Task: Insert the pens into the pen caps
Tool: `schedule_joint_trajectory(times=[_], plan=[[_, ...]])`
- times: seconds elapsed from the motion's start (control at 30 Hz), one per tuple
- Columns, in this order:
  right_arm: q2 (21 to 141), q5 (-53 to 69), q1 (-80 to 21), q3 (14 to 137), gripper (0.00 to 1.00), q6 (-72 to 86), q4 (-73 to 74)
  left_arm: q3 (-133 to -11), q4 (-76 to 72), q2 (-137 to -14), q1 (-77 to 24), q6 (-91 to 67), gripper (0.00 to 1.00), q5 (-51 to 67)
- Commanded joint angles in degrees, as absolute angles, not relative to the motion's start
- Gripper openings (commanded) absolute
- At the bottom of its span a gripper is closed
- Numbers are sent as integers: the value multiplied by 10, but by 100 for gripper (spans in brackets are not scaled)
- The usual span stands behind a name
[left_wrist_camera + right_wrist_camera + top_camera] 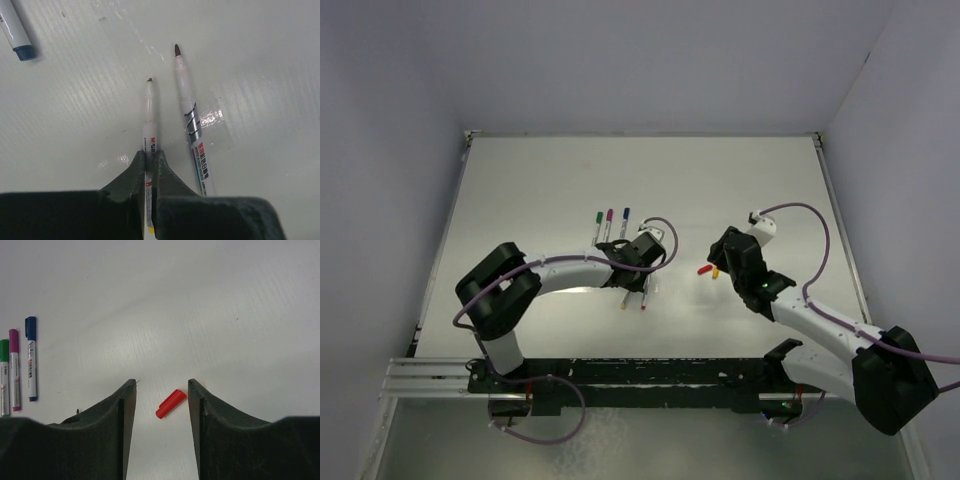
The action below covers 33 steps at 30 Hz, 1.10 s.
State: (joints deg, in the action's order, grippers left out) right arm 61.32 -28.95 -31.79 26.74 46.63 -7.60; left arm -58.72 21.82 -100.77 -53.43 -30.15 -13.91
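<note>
My left gripper (149,154) is shut on a thin white uncapped pen (149,117) that lies on the table, tip pointing away. A second uncapped pen (192,135) lies just to its right. In the top view this gripper (633,275) sits over both pens (634,298). My right gripper (161,385) is open, with a red cap (171,403) lying on the table below its fingers, touching neither. In the top view the red cap (703,269) and a yellow-orange cap (714,272) lie side by side at the right gripper (718,258).
Three capped pens lie side by side at mid-table: green (595,225), purple (609,222) and blue (625,220). They also show at the left of the right wrist view (31,357). The blue one's tail end shows in the left wrist view (24,51). White walls enclose the table.
</note>
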Motion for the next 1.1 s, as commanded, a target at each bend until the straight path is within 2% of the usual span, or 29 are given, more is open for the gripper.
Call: schedule_joint_trajectory(times=[0.0, 0.23, 0.3, 0.4, 0.5, 0.73, 1.07], plan=[[599, -306, -316, 273, 48, 480, -76, -565, 249, -1062, -538, -303, 0, -105], [622, -329, -316, 298, 46, 484, -21, -536, 226, -1043, -537, -308, 0, -101], [635, -334, -316, 311, 43, 493, 7, -532, 223, -1024, -538, -307, 0, -106], [657, -337, -315, 329, 32, 509, 53, -532, 225, -993, -538, -305, 0, -115], [673, -332, -316, 333, 28, 511, 69, -535, 227, -961, -538, -301, 0, -119], [717, -301, -315, 342, 33, 506, 79, -536, 233, -873, -538, -306, 0, -131], [772, -264, -316, 356, 35, 501, 58, -532, 239, -852, -537, -313, 0, -134]])
